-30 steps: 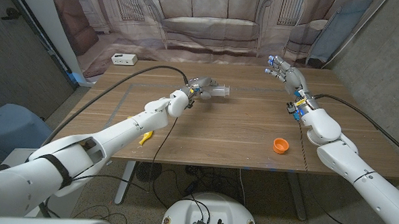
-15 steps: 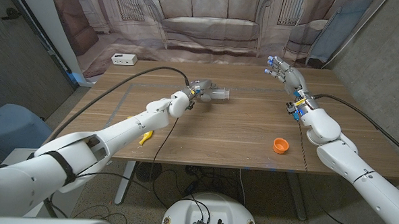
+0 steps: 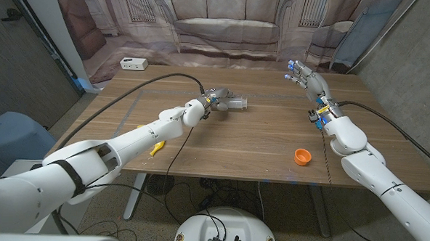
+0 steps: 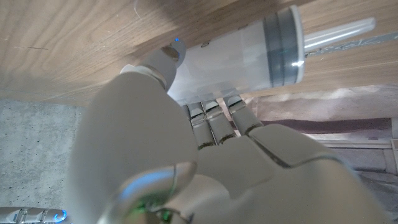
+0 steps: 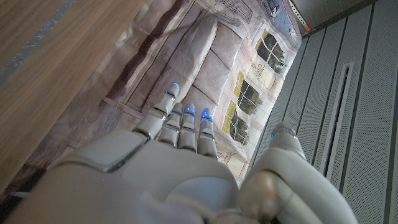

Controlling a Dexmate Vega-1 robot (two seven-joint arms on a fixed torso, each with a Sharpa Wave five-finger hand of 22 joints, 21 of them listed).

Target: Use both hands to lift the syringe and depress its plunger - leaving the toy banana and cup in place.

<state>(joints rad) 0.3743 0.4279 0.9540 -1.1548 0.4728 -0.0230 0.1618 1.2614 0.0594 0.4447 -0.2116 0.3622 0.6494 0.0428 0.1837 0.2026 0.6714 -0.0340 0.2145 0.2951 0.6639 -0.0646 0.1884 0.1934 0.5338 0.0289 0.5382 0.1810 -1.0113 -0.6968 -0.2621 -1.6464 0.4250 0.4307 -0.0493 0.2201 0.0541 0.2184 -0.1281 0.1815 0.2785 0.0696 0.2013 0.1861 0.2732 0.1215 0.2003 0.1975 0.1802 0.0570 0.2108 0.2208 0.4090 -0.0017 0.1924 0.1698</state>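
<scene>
Head view of a wooden counter (image 3: pixel 258 137) with both arms reaching in from the lower corners. The left robot hand (image 3: pixel 214 96) sits near the counter's centre, toward twelve o'clock, with its fingers wrapped around the barrel of the syringe (image 3: pixel 235 101); the left wrist view shows the translucent barrel (image 4: pixel 242 59) gripped between thumb and fingers (image 4: pixel 214 115), the grey seal and clear plunger rod projecting past the hand, with the wood grain close behind. Whether the syringe touches the counter or is held just above it cannot be told. The right robot hand (image 3: pixel 309 81) hovers at about two o'clock, near the far edge, well apart from the syringe, fingers spread wide and holding nothing; the right wrist view shows its fingers (image 5: pixel 186 127) extended and separated, tips lit blue, against a printed backdrop (image 5: pixel 205 56). The orange cup (image 3: pixel 302 156) stands at about four o'clock, near the front edge and beside the right forearm. The toy banana (image 3: pixel 156 148) lies at about eight o'clock, partly hidden under the left arm. A white power strip (image 3: pixel 132 63) rests at the far corner, about ten o'clock.
</scene>
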